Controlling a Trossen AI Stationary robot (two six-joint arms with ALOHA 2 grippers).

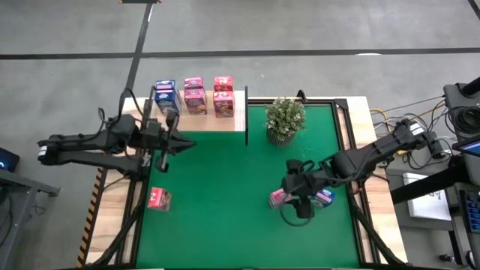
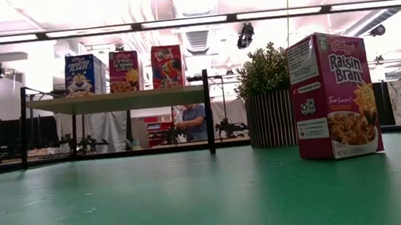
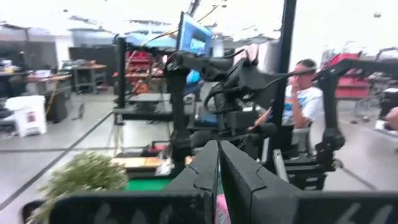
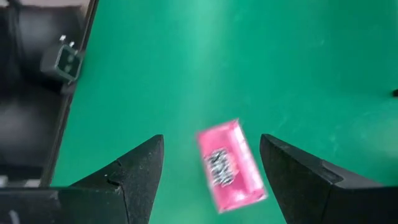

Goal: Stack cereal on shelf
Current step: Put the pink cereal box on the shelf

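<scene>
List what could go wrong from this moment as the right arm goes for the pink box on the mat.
1. The right gripper hangs open over a pink cereal box that sits skewed between its fingers, so closing could catch a corner and twist or tip it.
2. A blue box lies close by and might get nudged.
3. The potted plant stands between this spot and the shelf, so a low carry could clip it.

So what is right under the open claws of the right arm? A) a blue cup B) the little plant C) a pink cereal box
C: in the right wrist view a pink cereal box lies on the green mat between the right gripper's spread fingers.
</scene>
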